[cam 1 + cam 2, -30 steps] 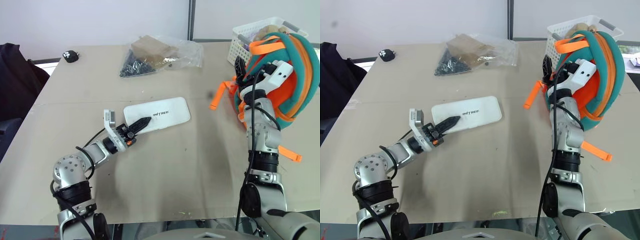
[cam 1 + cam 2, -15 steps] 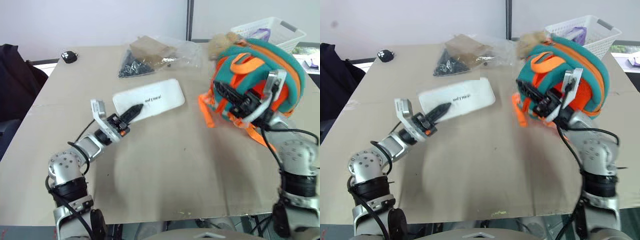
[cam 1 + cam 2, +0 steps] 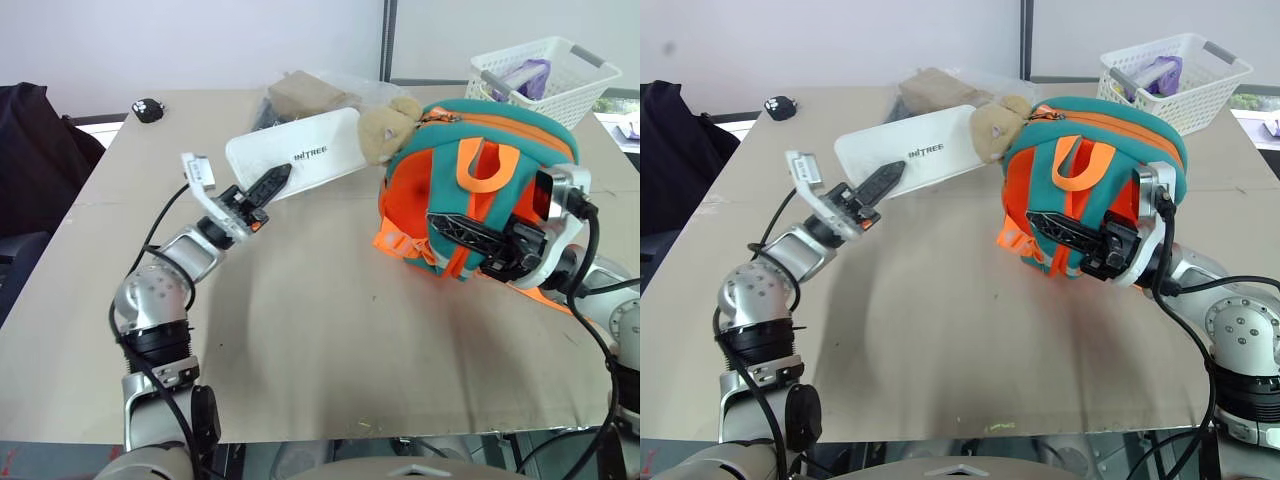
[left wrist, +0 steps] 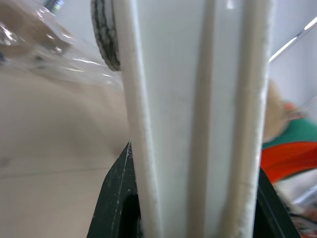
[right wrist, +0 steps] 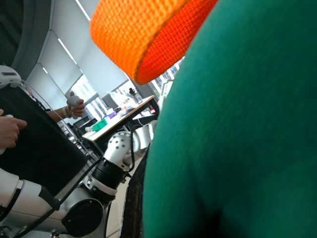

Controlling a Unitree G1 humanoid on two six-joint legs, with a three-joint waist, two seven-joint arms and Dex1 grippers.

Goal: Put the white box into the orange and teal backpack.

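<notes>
Office or lab: desks (image 5: 116,119), big windows (image 5: 86,87).

Smooth glossy flat white plastic box (image 3: 296,155), soft matt orange and teal cloth backpack (image 3: 480,180) with coarse woven webbing, matt beige tabletop (image 3: 330,340)

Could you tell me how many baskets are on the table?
1: the basket stands at the table's far right corner, behind the backpack. Anything lying behind the backpack would be hidden.

Both hands (left (image 3: 268,186), right (image 3: 462,232)) clamped.
</notes>
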